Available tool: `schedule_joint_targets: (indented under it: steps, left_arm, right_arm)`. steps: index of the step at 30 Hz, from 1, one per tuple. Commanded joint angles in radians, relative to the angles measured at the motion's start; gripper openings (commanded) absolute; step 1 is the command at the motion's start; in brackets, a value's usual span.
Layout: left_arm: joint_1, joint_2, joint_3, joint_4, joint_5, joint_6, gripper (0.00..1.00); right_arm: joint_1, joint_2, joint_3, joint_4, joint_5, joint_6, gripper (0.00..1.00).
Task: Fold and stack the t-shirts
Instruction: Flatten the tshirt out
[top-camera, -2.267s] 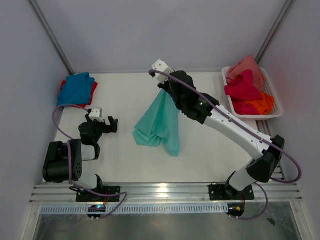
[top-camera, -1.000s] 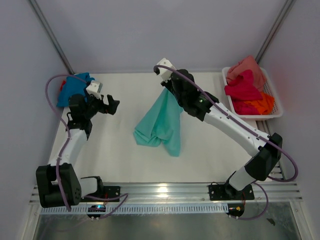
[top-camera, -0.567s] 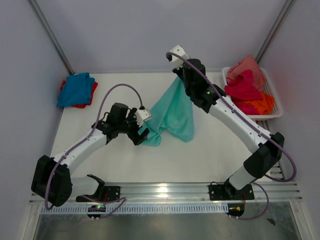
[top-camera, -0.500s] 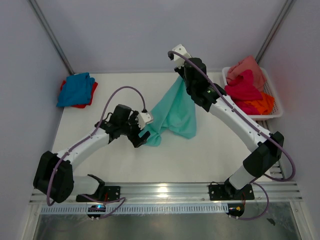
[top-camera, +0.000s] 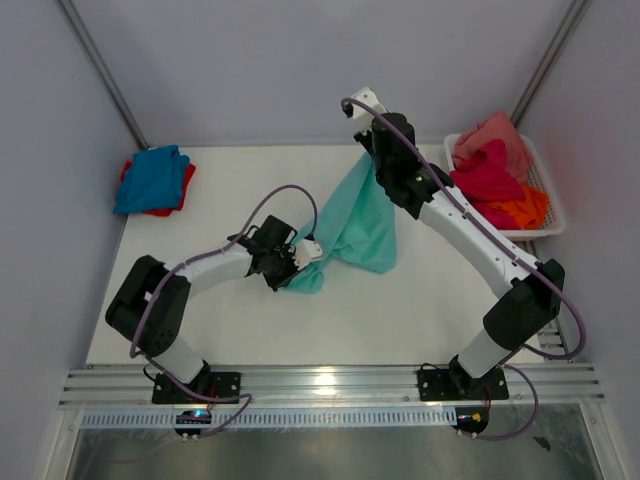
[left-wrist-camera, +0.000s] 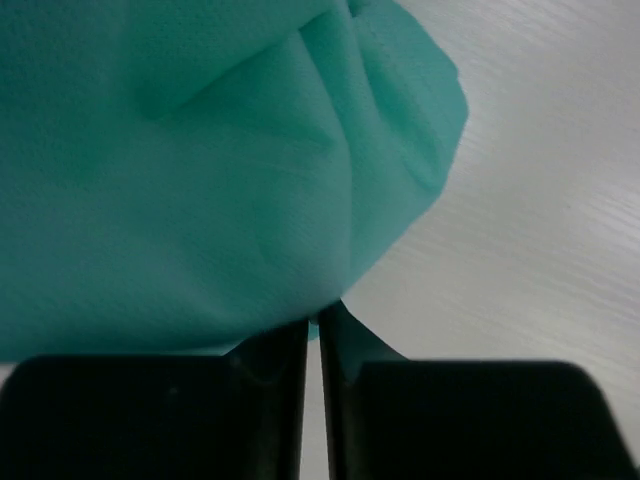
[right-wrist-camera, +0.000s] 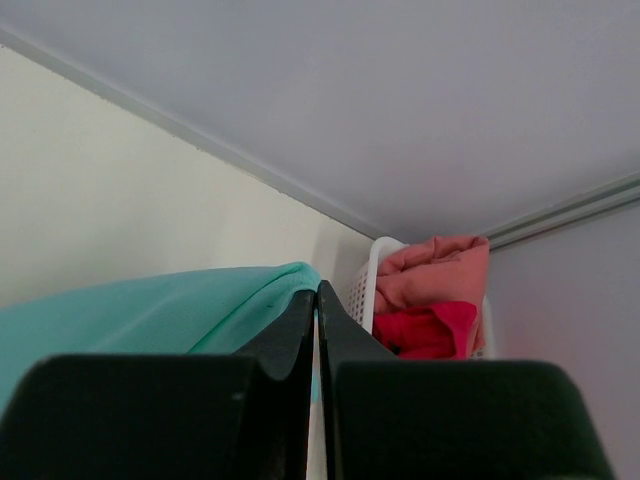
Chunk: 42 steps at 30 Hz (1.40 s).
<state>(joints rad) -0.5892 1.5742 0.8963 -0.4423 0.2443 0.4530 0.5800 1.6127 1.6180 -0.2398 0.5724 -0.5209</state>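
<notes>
The mint-teal t-shirt (top-camera: 360, 225) hangs in mid-table from my right gripper (top-camera: 372, 160), which is shut on its top edge and held high near the back. Its lower folds trail down-left onto the table. My left gripper (top-camera: 295, 268) is shut on that lower-left bunch. In the left wrist view the shirt (left-wrist-camera: 200, 180) fills the frame above the left gripper (left-wrist-camera: 312, 325), with a sliver of cloth pinched at the tips. In the right wrist view the shirt (right-wrist-camera: 150, 310) drapes left of the right gripper (right-wrist-camera: 318, 295).
A blue t-shirt (top-camera: 150, 175) lies on a red one (top-camera: 182, 190) at the back left corner. The white mesh basket (top-camera: 500, 236) at the back right holds salmon pink (top-camera: 492, 132), magenta (top-camera: 487, 175) and orange (top-camera: 525, 208) shirts. The basket (right-wrist-camera: 368, 285) also shows in the right wrist view.
My left arm swung from the back left over to the shirt's lower edge and its jaws closed there. My right gripper carried the top of the shirt to the right.
</notes>
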Motion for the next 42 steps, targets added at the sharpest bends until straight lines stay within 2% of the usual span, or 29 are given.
schedule_joint_targets:
  steps: [1, 5, 9, 14, 17, 18, 30, 36, 38, 42]
  left_arm:
    - [-0.014, 0.095, 0.059, 0.053, -0.042, -0.034, 0.00]
    - [-0.017, 0.121, 0.096, 0.048, -0.097, -0.053, 0.00]
    - [-0.012, -0.009, 0.162, -0.025, -0.148, -0.053, 0.00]
    - [0.037, -0.186, 0.438, -0.260, -0.188, -0.060, 0.00]
    - [0.046, -0.270, 0.541, -0.311, -0.237, -0.054, 0.00]
    - [0.046, -0.319, 0.567, -0.317, -0.300, -0.048, 0.00]
    - [0.046, -0.393, 0.552, -0.315, -0.413, -0.037, 0.00]
    - [0.046, -0.441, 0.599, -0.364, -0.395, -0.031, 0.00]
    - [0.046, -0.467, 0.628, -0.400, -0.395, -0.039, 0.00]
    - [0.046, -0.546, 0.676, -0.412, -0.338, -0.066, 0.00]
  right_arm:
    - [-0.009, -0.014, 0.026, 0.028, -0.008, 0.028, 0.03]
    - [-0.028, -0.023, 0.000, 0.023, -0.002, 0.030, 0.03]
    - [-0.089, -0.033, -0.047, 0.060, 0.007, 0.030, 0.03]
    - [-0.192, -0.008, -0.052, 0.066, 0.027, 0.051, 0.03]
    - [-0.219, -0.007, -0.084, 0.073, 0.021, 0.056, 0.03]
    - [-0.233, -0.010, -0.119, 0.104, 0.027, 0.041, 0.03]
    - [-0.233, -0.074, -0.173, 0.158, 0.081, 0.013, 0.03]
    - [-0.233, -0.217, -0.132, -0.028, -0.031, 0.094, 0.03]
    - [-0.233, -0.290, -0.104, -0.119, -0.086, 0.127, 0.03]
    - [-0.232, -0.463, -0.093, -0.196, -0.186, 0.150, 0.03]
